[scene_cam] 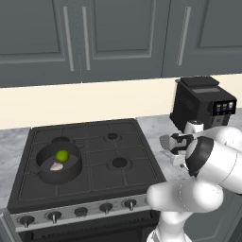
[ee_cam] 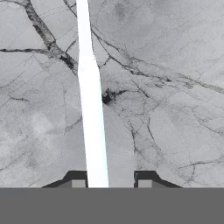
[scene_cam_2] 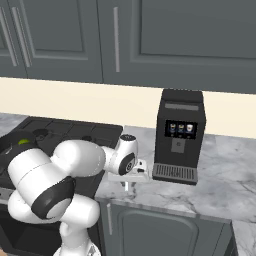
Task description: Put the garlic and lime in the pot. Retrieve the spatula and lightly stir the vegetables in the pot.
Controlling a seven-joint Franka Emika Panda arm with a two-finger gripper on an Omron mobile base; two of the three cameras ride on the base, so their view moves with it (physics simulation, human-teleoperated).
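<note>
The dark pot stands on the stove's front left burner, with the lime and the pale garlic inside it. On the marble counter right of the stove lies the spatula, its grey blade toward the stove. My gripper reaches down over it. In the hand view the white spatula handle runs between my gripper's tips. The handle lies against the left fingertip, while a gap separates it from the right one, so the jaws are narrowed but open around it.
A black coffee machine stands at the back of the counter, just behind my hand. The black stove with its knobs along the front lies to the left. Grey wall cabinets hang above.
</note>
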